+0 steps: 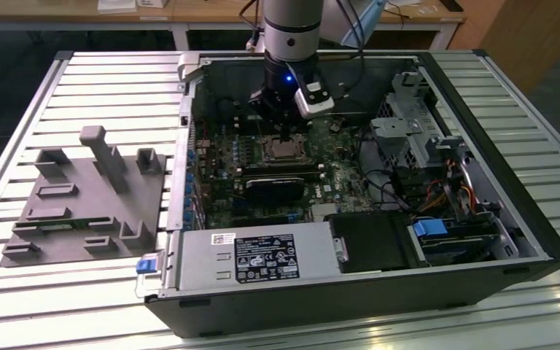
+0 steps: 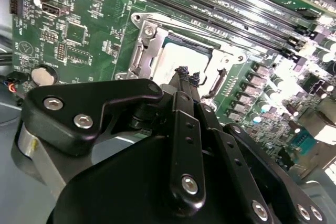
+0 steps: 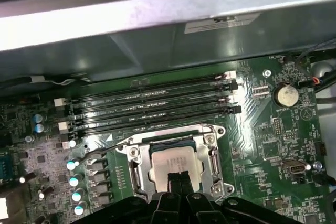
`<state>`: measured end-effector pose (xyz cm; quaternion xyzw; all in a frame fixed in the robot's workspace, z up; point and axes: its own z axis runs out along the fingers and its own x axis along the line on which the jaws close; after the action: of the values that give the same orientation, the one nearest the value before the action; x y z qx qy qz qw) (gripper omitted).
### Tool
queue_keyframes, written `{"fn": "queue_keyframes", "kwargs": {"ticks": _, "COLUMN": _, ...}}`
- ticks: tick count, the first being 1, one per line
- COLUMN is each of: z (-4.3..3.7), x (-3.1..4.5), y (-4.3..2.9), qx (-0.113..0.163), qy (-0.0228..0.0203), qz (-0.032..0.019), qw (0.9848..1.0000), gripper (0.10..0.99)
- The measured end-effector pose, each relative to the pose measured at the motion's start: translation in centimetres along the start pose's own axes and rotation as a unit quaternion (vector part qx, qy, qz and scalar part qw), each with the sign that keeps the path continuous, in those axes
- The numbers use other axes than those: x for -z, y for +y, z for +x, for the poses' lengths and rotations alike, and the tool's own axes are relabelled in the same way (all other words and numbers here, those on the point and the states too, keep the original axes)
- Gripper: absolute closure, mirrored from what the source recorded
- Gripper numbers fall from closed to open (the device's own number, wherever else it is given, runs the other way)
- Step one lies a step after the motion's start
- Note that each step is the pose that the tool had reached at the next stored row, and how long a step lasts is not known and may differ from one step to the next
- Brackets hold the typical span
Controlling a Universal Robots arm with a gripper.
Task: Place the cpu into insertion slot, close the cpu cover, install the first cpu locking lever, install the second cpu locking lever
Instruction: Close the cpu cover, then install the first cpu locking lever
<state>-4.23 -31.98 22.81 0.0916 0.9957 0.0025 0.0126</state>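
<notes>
- My fingers (image 2: 177,85) are pressed together with nothing between them. The gripper (image 3: 177,176) hangs tip-down right over the near edge of the cpu (image 3: 176,162); whether the tips touch it I cannot tell.
- The cpu lies flat inside the insertion slot (image 3: 133,153), so I count the first step as done.
- The cpu cover (image 3: 212,157) looks folded down around the chip, its window framing the metal top. I judge that step done too, though I cannot be sure it sits fully flat.
- One wire locking lever (image 3: 102,149) juts out sideways past the slot's corner, toward a row of capacitors (image 3: 73,182). To me that reads as unlatched. The second lever I cannot make out well enough to call.
- By my reckoning the lever work is what is left.
- Farther out, the memory slots (image 3: 152,103) run just beyond the insertion slot on the motherboard (image 3: 268,145).
- All this sits inside the open computer case (image 1: 378,302) on the slatted table (image 1: 95,87). A grey fixture block (image 1: 85,197) lies at the exterior view's left.
</notes>
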Motion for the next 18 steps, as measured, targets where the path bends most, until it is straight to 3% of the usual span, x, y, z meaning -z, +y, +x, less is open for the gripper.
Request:
{"fn": "queue_keyframes", "kwargs": {"ticks": 5, "z": 0.02, "x": 0.43, "y": 0.0, "qx": 0.0, "qy": -0.0015, "qz": -0.0004, "qw": 1.0, "gripper": 0.984}}
{"fn": "queue_keyframes", "kwargs": {"ticks": 18, "z": 0.12, "x": 0.38, "y": -0.02, "qx": 0.0, "qy": -0.0021, "qz": -0.0006, "qw": 1.0, "gripper": 0.984}}
